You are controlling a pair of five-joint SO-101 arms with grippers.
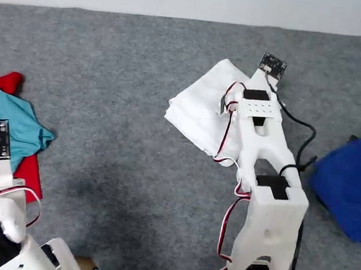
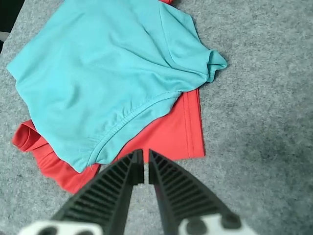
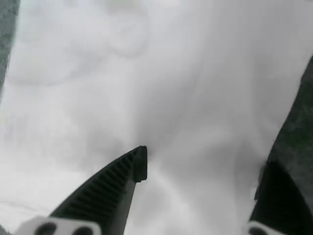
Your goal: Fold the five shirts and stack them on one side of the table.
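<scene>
Near the table's left edge lies the teal shirt on the red shirt, seemingly the stack. The left gripper hangs above them, clenched and empty. The blue shirt waits at the right edge. Farther off, the right gripper, jaws released, straddles the white shirt, probably to fold it.

Likely lab bench: grey carpeted table

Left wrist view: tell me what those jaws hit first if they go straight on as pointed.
Most likely the red shirt, right off the tips of the shut jaws; the teal shirt over it begins just beyond. Height is unclear.
</scene>
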